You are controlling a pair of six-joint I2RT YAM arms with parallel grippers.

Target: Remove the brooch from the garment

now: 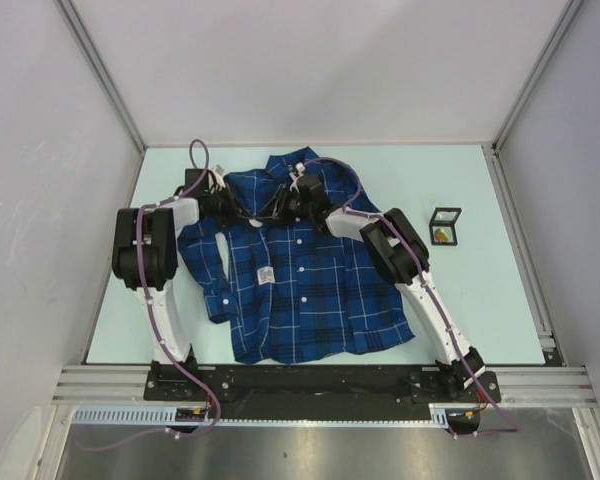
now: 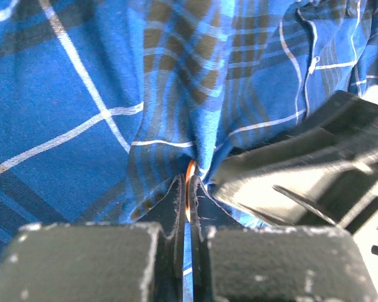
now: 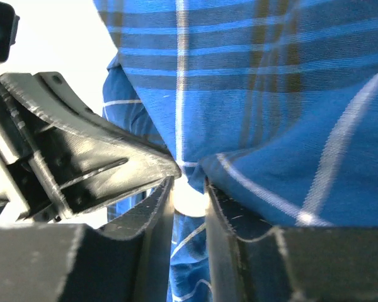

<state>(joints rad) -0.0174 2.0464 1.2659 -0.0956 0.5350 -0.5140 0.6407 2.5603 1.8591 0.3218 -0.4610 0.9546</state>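
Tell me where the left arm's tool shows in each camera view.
Top external: left tool, upper centre, on the garment chest, meeting the right tool.
Left wrist: left tool, bottom centre, shut on the brooch, of which an orange edge shows.
Right wrist: left tool, left side, tip reaching centre.
Shared landmark: the garment's pucker where both tools meet.

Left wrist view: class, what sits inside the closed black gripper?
Inside the left gripper shows a thin orange sliver, against gathered dark blue plaid shirt; its fingers cover the rest.
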